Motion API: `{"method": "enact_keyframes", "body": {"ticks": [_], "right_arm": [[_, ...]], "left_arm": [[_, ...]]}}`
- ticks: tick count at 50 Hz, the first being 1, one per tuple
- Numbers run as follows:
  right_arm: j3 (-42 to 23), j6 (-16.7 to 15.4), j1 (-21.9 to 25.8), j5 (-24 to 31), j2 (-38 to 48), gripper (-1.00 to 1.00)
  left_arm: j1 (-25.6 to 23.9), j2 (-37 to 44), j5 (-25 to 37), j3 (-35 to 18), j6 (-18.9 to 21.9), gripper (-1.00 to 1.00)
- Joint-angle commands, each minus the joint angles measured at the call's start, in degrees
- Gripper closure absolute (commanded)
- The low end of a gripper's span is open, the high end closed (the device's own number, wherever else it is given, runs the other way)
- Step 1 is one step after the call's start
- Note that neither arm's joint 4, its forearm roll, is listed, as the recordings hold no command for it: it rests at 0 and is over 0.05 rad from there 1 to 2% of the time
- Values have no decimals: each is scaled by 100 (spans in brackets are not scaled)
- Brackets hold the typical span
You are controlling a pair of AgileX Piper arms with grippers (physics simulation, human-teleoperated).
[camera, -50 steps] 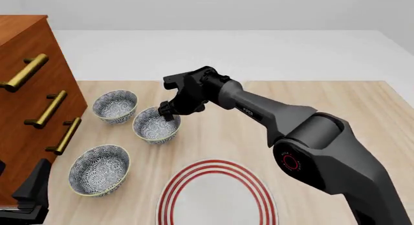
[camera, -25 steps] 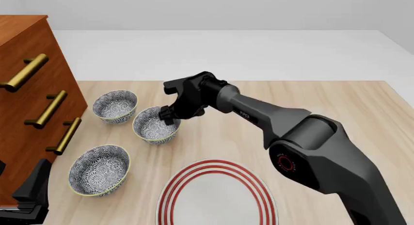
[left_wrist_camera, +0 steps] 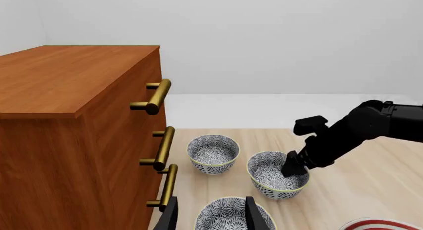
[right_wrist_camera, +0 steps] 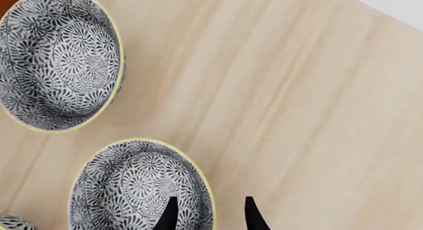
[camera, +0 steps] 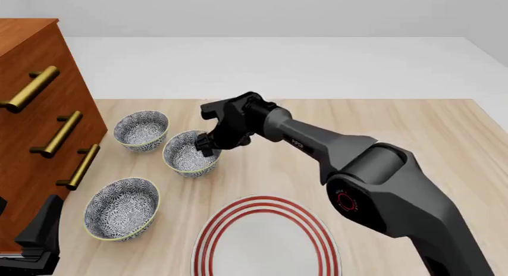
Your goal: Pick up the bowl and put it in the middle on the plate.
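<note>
Black right pincer (camera: 208,147) straddles the bowl (camera: 189,157) rim.

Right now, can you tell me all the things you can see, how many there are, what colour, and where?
Small round blue-grey floral bowls with yellowish rims: three, on the table's left side; middle bowl, far bowl, near bowl.
Large flat white plate with red rings: one, near edge, centre.
Brown wooden drawer cabinet with brass handles: one, far left.
Light wooden table: one, under everything.
Left gripper: black, open, near the cabinet, left of the near bowl.
Right gripper: black, open, fingers astride the middle bowl's rim.
</note>
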Motion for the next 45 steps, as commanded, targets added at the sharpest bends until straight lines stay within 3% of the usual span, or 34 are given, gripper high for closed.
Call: {"method": "enact_keyframes", "body": {"ticks": [1, 2, 3, 18, 28, 45], "right_arm": [[24, -39, 6, -29, 12, -100], [71, -86, -50, -79, -26, -100], [82, -138, -43, -80, -56, 100], [243, -251, 22, -177, -212, 100], [585, -75, -31, -324, -677, 100], [3426, 475, -50, -1197, -3521, 100]], "left_arm": [[0, 0, 0, 0, 0, -100], [0, 0, 0, 0, 0, -100], [0, 0, 0, 0, 0, -100], [0, 0, 0, 0, 0, -100], [0, 0, 0, 0, 0, -100], [0, 0, 0, 0, 0, -100]]}}
